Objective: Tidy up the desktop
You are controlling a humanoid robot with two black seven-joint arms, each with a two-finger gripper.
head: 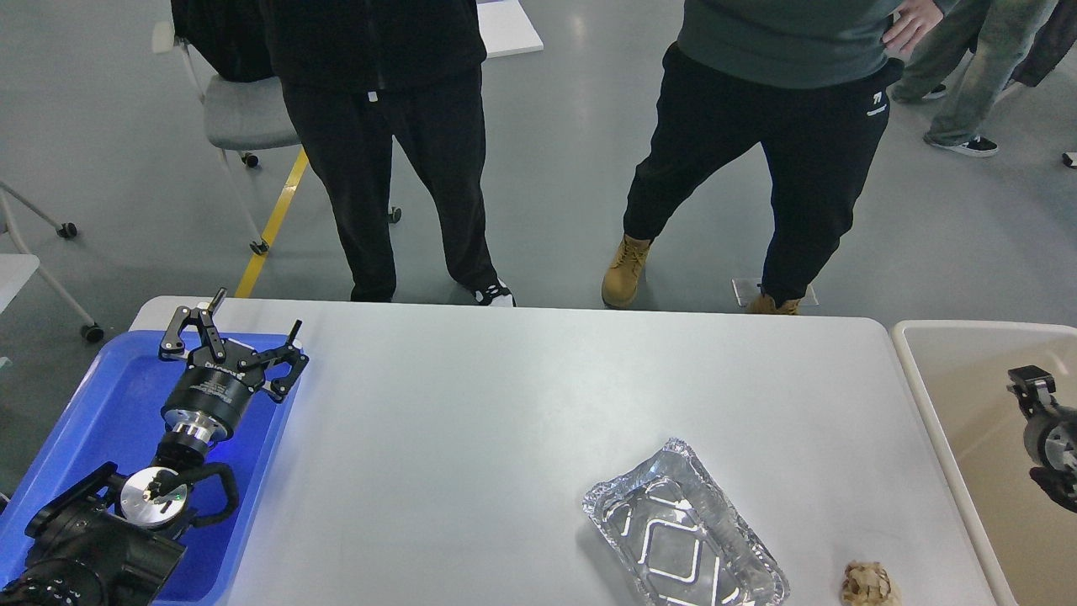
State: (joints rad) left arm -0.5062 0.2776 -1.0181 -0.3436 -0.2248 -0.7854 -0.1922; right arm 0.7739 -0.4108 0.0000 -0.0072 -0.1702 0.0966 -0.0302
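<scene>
The white, smooth desktop (471, 438) is spanning the view. On it are lying a thin, crinkled foil tray (686, 534) and a crumpled paper wad (867, 583). Our left gripper (231, 341), fingers apart, is hovering over the blue tray (92, 404). Our right gripper (1028, 380) is sitting over the beige bin (968, 396); we cannot tell its fingers. We are advising a light rim grasp.

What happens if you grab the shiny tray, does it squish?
Probably. The foil tray looks thin, with a crinkled rim, so it would likely bend or dent if squeezed. It sits empty on the desktop, so it is likely very light and may slide when pushed.
</scene>
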